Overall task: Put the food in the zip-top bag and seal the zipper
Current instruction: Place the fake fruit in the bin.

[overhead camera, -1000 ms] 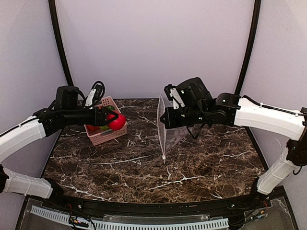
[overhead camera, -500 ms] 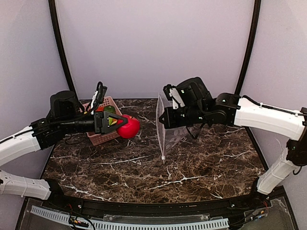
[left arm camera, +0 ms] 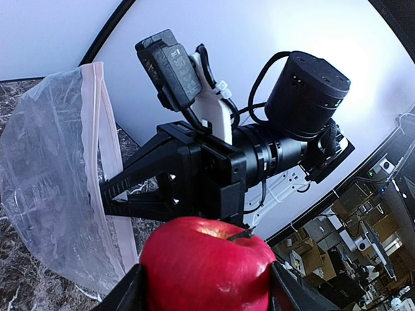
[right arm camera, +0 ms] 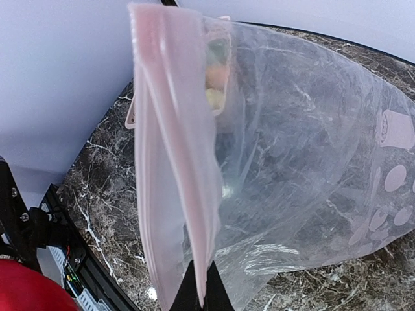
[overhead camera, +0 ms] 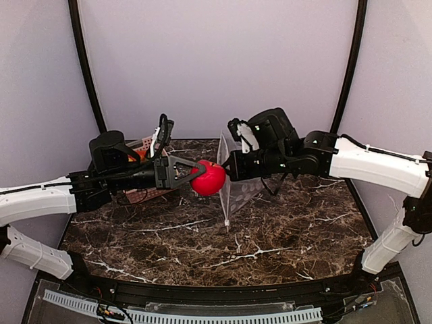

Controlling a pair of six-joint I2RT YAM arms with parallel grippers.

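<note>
My left gripper (overhead camera: 202, 177) is shut on a glossy red toy apple (overhead camera: 208, 178), held in the air right at the pink mouth edge of the zip-top bag (overhead camera: 236, 185). The apple fills the bottom of the left wrist view (left arm camera: 206, 267), with the bag (left arm camera: 52, 181) to its left. My right gripper (overhead camera: 229, 167) is shut on the bag's pink zipper strip (right arm camera: 188, 194) and holds the clear dotted bag (right arm camera: 305, 175) up with its mouth facing left. The zipper's white slider tab shows at the bottom end of the strip. More toy food (right arm camera: 216, 76) shows blurred through the bag, in the basket behind it.
A pink slotted basket (overhead camera: 145, 190) stands at the back left of the marble table (overhead camera: 202, 243), mostly hidden behind my left arm. The curved back wall and two black poles close in the table.
My left gripper has lifted the red apple from above the pink basket and carried it right to the bag's mouth. The right gripper and bag have stayed in place.
</note>
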